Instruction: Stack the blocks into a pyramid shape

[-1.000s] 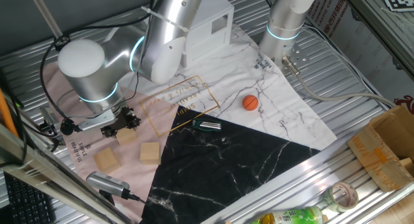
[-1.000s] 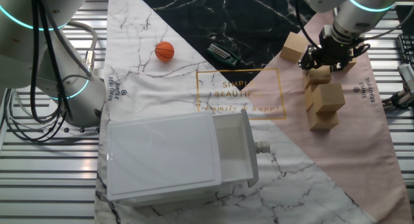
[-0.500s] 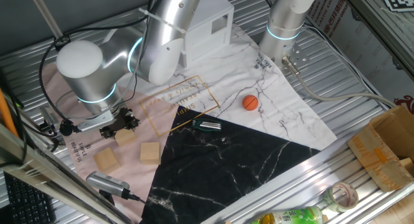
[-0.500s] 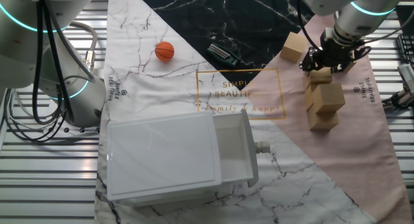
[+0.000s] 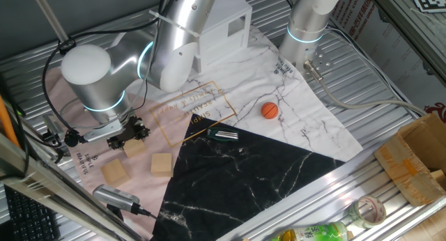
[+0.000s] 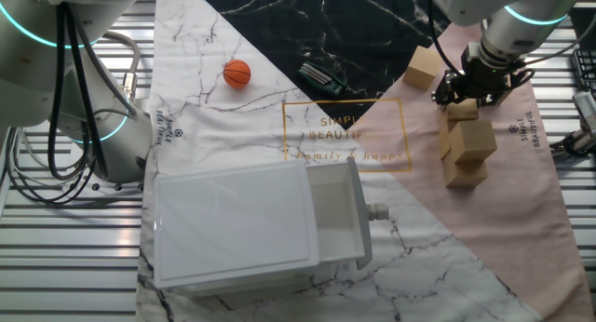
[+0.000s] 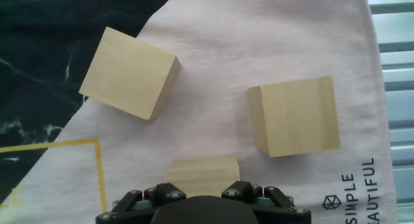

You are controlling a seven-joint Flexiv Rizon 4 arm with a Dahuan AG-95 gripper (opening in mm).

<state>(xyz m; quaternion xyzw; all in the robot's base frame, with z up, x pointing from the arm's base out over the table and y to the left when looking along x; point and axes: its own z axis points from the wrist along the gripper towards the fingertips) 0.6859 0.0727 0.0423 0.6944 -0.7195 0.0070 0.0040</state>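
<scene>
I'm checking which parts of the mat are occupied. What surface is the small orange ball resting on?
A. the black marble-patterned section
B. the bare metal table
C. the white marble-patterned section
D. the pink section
C: both fixed views show the small orange ball on the white marble-patterned section of the mat, apart from the light tan wooden cubes, which sit on the pink section.

Hand view: gripper (image 7: 202,199) cut off by bottom edge; fingertips not visible, jaw state undeterminable. Block at gripper (image 7: 202,170) only partly visible, lower part hidden behind gripper body. One fixed view: arm (image 5: 104,74) hides the stacked blocks. Contact between fingers and block unresolved.
</scene>
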